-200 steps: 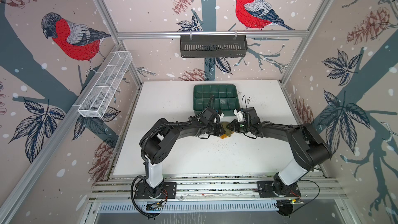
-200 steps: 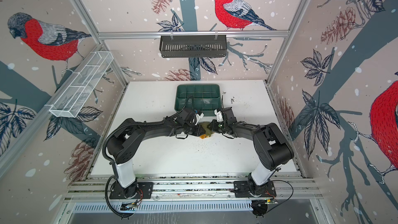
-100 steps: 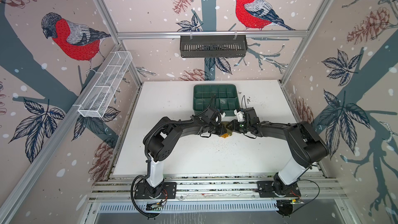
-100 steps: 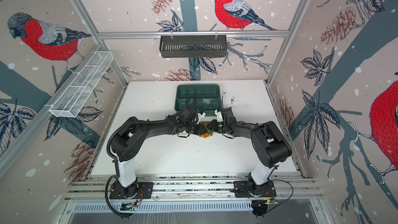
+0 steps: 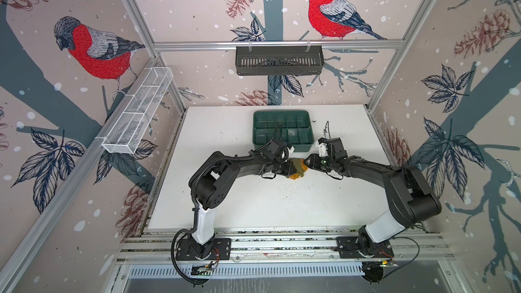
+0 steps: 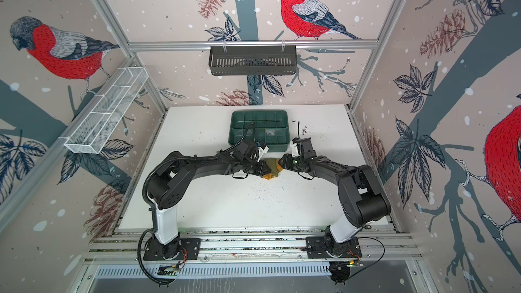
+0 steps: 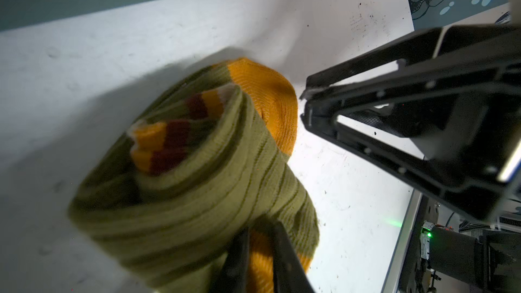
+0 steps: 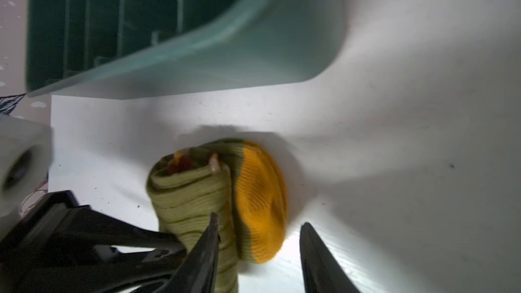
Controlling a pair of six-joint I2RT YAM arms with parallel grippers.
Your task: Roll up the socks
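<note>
White table with socks, bird-print walls

Socks partly hidden under left gripper from above; tray blurred, cropped in right wrist view.

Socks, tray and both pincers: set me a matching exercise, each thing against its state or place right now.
Things:
1. socks
2. tray
3. left pincer
4. right pincer

States or places:
a. open, next to the socks
b. rolled up on the table
c. shut on the socks
d. far side of the table, apart from the socks

Pairs: 1-b; 2-d; 3-c; 4-a
</note>
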